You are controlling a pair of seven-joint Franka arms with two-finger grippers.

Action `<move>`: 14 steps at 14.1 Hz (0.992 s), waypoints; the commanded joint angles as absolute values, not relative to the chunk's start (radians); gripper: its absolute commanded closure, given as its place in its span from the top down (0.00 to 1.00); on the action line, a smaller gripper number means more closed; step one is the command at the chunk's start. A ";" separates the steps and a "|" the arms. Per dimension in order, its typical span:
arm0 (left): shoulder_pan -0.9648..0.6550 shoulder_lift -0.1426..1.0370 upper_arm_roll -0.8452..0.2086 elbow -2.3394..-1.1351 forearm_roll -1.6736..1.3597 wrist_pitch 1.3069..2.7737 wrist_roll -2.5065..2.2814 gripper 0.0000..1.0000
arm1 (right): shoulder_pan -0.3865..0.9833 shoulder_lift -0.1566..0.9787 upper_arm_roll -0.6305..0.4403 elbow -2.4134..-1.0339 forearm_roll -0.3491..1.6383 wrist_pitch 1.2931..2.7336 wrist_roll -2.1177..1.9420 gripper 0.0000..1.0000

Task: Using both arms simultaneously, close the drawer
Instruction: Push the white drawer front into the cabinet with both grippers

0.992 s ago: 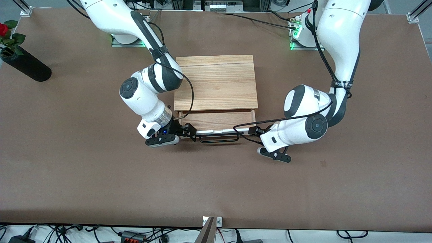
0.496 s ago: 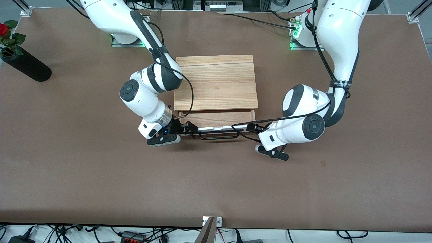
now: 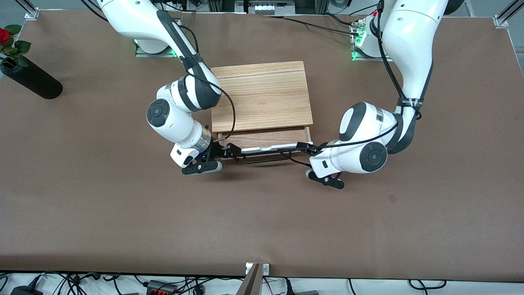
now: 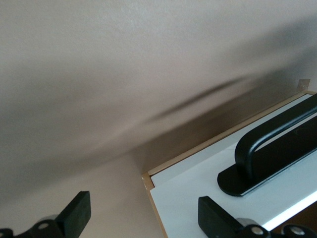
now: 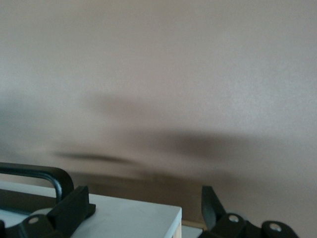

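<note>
Drawer (image 3: 266,141): partly open; a narrow strip of light wood inside shows between the wood-grain top (image 3: 262,96) of the box and the white front panel (image 3: 270,146). It sits mid-worktop, on the side of the box nearer the front camera.
Handle (image 3: 268,157): black wire bar on the front panel, nearer the front camera than the panel.
Box: sits slightly skewed on the brown worktop (image 3: 262,221), between the two arm bases.
Right end effector (image 3: 229,150): at the panel's corner toward the right arm's end of the worktop. Released, fingers spread. In the right wrist view the panel corner (image 5: 148,218) lies between the two black fingers (image 5: 74,208), the handle's end (image 5: 47,176) beside one of them.
Left end effector (image 3: 305,146): at the panel's corner toward the left arm's end of the worktop. Released, fingers spread. In the left wrist view one finger (image 4: 218,218) lies over the white panel (image 4: 198,188) close to the handle's foot (image 4: 257,163); the other finger (image 4: 74,213) is off the panel over bare worktop.
Contact: both end effectors are at the panel's face; neither clamps the handle.
Arms: both reach down from their bases, elbows out to either side of the box.
Vase (image 3: 30,78): black, lying tilted at the right arm's end of the worktop, with a red rose (image 3: 4,35).
</note>
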State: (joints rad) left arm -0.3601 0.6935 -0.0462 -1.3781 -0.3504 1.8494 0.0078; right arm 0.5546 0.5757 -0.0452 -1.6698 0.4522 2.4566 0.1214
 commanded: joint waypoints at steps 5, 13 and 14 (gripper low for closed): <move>-0.367 0.681 -0.063 -1.402 -0.452 1.824 0.006 1.00 | 0.558 0.561 -0.058 -1.701 0.460 2.312 0.117 1.00; -0.370 0.684 -0.064 -1.439 -0.485 1.812 0.009 1.00 | 0.560 0.554 -0.075 -1.698 0.456 2.217 0.118 1.00; -0.368 0.684 -0.064 -1.439 -0.485 1.812 0.011 1.00 | 0.560 0.554 -0.075 -1.697 0.456 2.203 0.118 1.00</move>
State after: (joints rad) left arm -0.3631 0.6943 -0.0666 -1.4065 -0.4745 1.8152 0.0077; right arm 0.5538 0.5663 -0.0697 -1.6727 0.4606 2.2434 0.1227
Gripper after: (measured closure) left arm 0.000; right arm 0.000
